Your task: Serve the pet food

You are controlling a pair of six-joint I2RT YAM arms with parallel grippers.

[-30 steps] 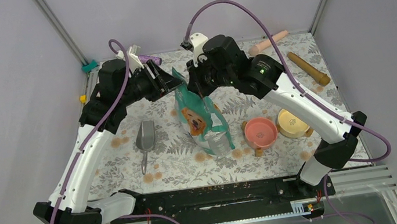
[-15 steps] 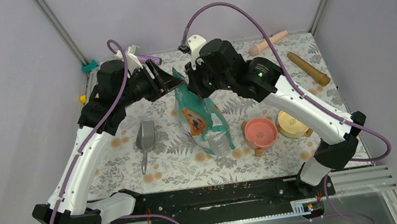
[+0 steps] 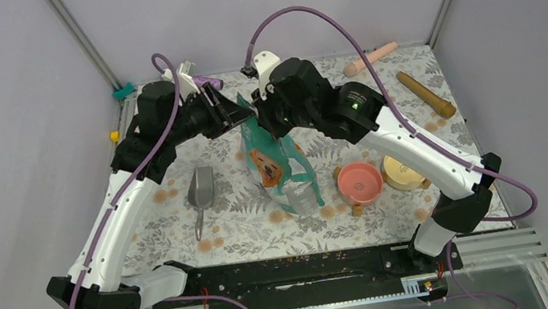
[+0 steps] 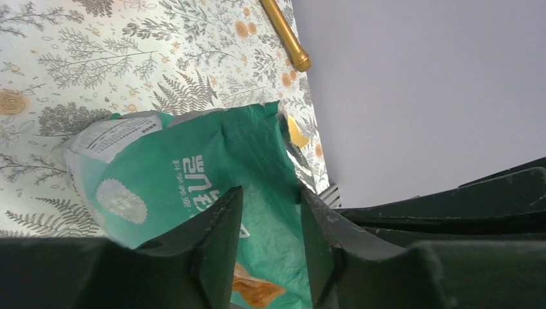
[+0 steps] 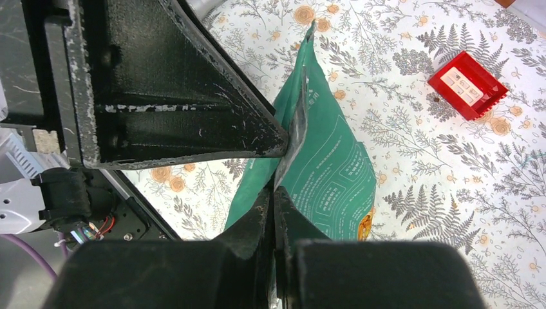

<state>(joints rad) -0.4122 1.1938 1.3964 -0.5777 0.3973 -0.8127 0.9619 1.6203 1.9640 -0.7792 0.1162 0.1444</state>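
2 grippers at the bag (image 3: 276,162), mid-table toward the far edge, pet food hidden inside. My right gripper (image 5: 273,191) pinches its rim; left gripper (image 4: 269,196) spread. Foil looks soft, slippery: grip the rim.

Pet food bag (image 3: 272,163) showing glossy teal foil, silvery lining; scoop (image 3: 200,189) looking matt grey metal; bench (image 3: 248,221) wearing matt printed cover.

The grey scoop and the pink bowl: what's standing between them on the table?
The teal pet food bag with the dog's face stands upright between the grey scoop and the pink bowl. The top external view shows this.
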